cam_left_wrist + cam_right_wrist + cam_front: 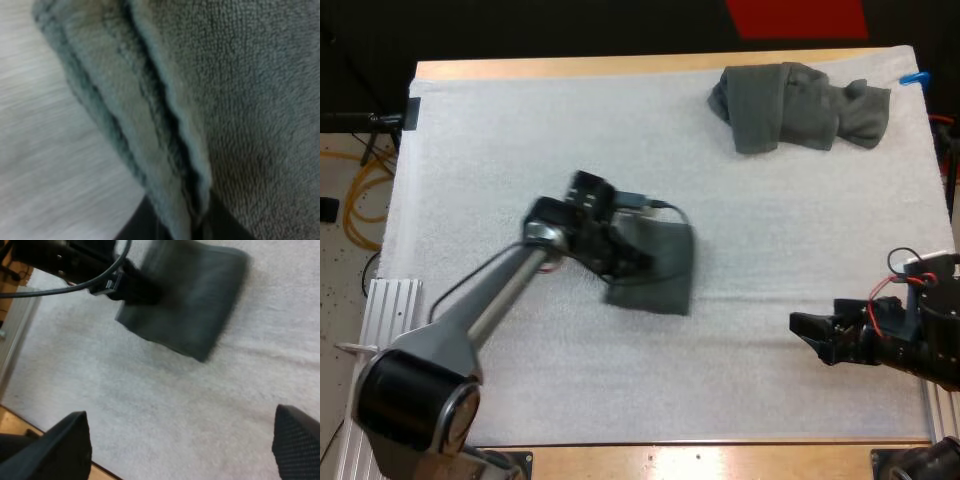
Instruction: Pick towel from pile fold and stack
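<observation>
A folded dark grey-green towel (660,272) lies in the middle of the white mat (500,140). My left gripper (628,258) sits at its left edge, shut on the layered edge. In the left wrist view the towel's stacked layers (165,130) run down between my left gripper's (182,225) dark fingers (135,231). A crumpled towel (800,105) lies at the mat's far right. My right gripper (805,330) hovers high over the mat's near right, open and holding nothing. The right wrist view looks past its gripper (180,445) and fingers (65,440) to the folded towel (185,300) and left gripper (135,287).
The wooden table edge (650,462) runs along the near side of the mat. A metal rail (390,310) stands at the table's left. Bare mat lies between the two towels and in front of the right gripper.
</observation>
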